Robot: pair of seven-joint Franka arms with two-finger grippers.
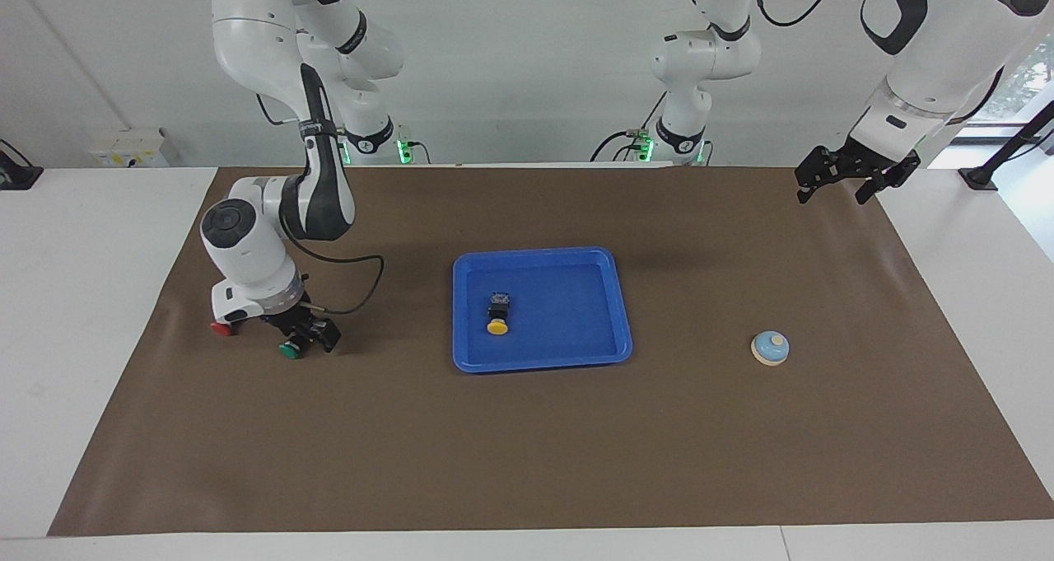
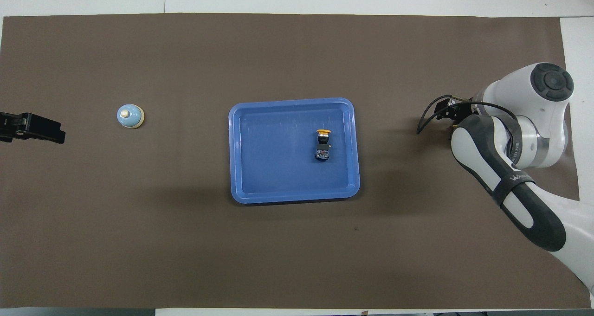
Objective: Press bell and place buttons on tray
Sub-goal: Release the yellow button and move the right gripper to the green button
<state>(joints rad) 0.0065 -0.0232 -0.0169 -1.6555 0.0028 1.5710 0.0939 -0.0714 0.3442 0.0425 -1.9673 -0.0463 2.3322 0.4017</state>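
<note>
My right gripper (image 1: 303, 336) is down on the mat with its fingers either side of the green button's (image 1: 289, 350) black body, open. The red button (image 1: 221, 328) lies beside it toward the right arm's end, half hidden by the wrist. From overhead the right arm (image 2: 506, 139) covers both of these buttons. The yellow button (image 1: 497, 315) (image 2: 323, 142) lies on the blue tray (image 1: 543, 253) (image 2: 292, 101). The light blue bell (image 1: 771, 348) (image 2: 130, 116) stands toward the left arm's end. My left gripper (image 1: 833, 184) (image 2: 51, 132) waits open, raised over the mat's edge at that end.
A brown mat (image 1: 527, 454) covers the white table. The right arm's black cable (image 1: 362, 285) loops out from the wrist toward the tray. Bare mat lies between the tray and the bell.
</note>
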